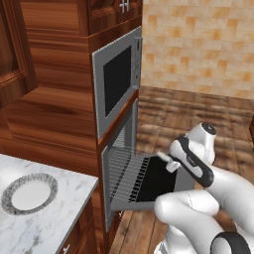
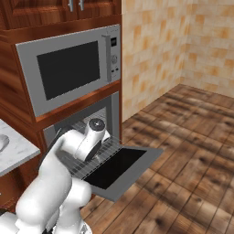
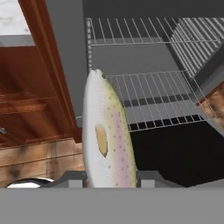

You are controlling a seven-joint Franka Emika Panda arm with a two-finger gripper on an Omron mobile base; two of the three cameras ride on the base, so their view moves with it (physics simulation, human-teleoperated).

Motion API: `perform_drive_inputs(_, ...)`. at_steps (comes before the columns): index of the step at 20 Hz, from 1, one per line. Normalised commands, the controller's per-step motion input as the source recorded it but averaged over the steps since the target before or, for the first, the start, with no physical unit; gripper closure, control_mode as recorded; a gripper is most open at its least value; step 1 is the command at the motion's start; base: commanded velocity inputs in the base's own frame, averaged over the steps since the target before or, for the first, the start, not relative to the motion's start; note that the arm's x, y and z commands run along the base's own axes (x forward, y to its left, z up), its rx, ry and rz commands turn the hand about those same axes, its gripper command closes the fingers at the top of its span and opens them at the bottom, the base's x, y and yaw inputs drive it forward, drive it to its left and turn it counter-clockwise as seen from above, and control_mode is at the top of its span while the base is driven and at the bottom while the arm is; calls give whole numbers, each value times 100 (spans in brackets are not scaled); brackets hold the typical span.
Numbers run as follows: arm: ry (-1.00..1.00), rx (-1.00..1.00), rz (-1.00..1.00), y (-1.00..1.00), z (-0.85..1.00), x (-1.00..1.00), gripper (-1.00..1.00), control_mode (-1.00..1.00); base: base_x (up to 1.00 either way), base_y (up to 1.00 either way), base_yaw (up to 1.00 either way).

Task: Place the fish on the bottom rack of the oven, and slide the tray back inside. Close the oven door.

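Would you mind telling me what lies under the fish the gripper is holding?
In the hand view, the fish hangs over the left edge of the pulled-out bottom rack and the open oven door. Whatever lies directly beneath its body is hidden.

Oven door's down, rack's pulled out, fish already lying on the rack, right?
Not quite. In the hand view the fish is clamped in the hand, short of the rack, not lying on it. The oven door is down and the rack is pulled out.
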Motion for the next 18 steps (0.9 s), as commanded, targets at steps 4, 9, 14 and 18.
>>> perform_drive_inputs(4, -5, 0, 12, 0, -45, 14, 100, -100, 0, 0, 0)
perform_drive_inputs(9, -7, 0, 8, 4, -39, 22, 100, -100, 0, 0, 0)
perform_drive_inputs(14, 0, 0, 1, 22, -26, 28, 100, -100, 0, 0, 0)
perform_drive_inputs(18, 0, -2, 0, 25, -27, 24, 100, -100, 0, 0, 0)
